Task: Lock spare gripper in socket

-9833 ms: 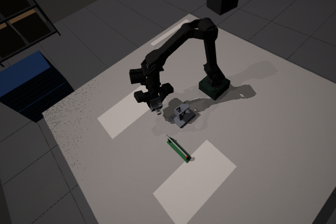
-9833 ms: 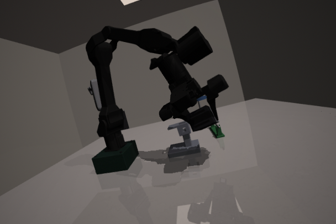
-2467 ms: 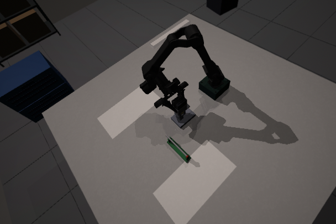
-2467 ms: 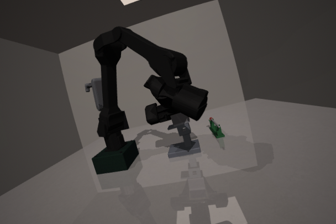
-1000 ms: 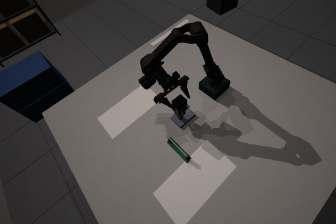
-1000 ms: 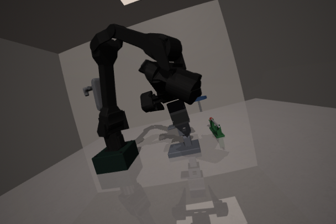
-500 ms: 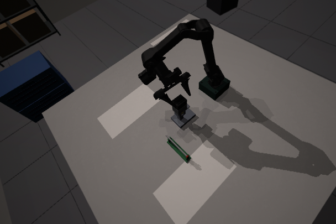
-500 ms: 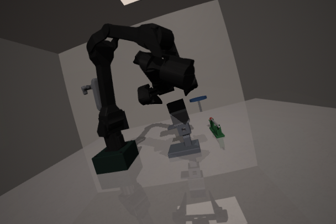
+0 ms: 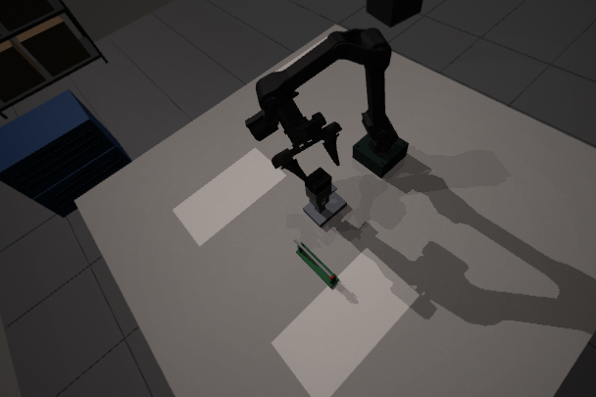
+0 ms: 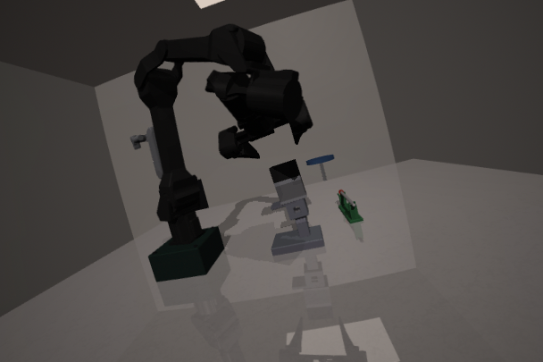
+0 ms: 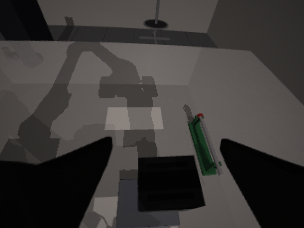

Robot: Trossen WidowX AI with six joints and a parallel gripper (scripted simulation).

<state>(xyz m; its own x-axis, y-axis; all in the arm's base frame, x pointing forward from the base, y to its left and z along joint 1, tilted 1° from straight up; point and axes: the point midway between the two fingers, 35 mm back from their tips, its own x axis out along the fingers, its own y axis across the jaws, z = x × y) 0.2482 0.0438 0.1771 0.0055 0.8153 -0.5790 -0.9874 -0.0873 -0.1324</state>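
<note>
My gripper (image 9: pixel 322 171) (image 10: pixel 278 150) (image 11: pixel 166 143) is open and empty, its fingertips just above the spare gripper. The spare gripper (image 9: pixel 319 180) (image 10: pixel 288 178) (image 11: pixel 170 182), a dark-topped block with a grey lower part, stands upright on the mount's socket (image 10: pixel 291 211). How deep its spigot sits is hidden. The mount's grey base (image 9: pixel 321 219) (image 10: pixel 296 245) (image 11: pixel 131 210) rests on the table. A dark hole shows in the socket's side, with no pin visible in it. The lock pin (image 10: pixel 346 197) (image 11: pixel 210 145) (image 9: pixel 332 277), grey with a red head, lies along the green rack (image 9: pixel 314 267) (image 10: pixel 355 219) (image 11: pixel 199 145).
The arm's dark green base (image 9: pixel 380 158) (image 10: pixel 185 260) stands on the table (image 9: pixel 221 293) behind the mount. The rack is on the mount's far side from that base. A blue cabinet (image 9: pixel 44 131) and shelving stand beyond the table edge. A blue stool (image 10: pixel 320 160) shows in the background.
</note>
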